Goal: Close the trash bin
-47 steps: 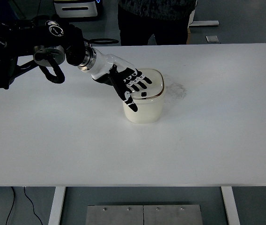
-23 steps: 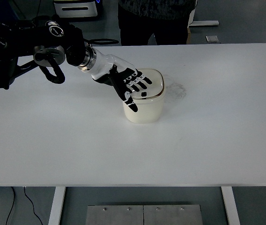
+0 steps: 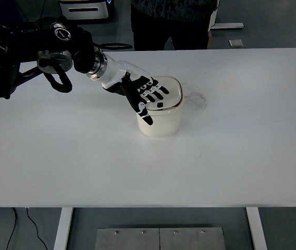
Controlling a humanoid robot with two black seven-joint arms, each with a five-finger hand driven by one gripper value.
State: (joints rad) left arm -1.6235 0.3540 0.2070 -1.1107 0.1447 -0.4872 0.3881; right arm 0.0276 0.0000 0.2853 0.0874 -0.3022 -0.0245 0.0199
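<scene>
A small cream trash bin (image 3: 161, 123) stands near the middle of the white table (image 3: 231, 156), its lid (image 3: 172, 95) lying flat on top. My left hand (image 3: 147, 94) rests palm down on the lid's left part. Its fingers (image 3: 160, 91) are spread flat over the lid and the thumb hangs down the bin's left side. The hand holds nothing. The right arm does not show.
A person in dark clothes (image 3: 174, 23) stands behind the table's far edge. A faint grey smudge (image 3: 196, 99) marks the table just right of the bin. A small flat object (image 3: 236, 43) lies beyond the far edge at the back right.
</scene>
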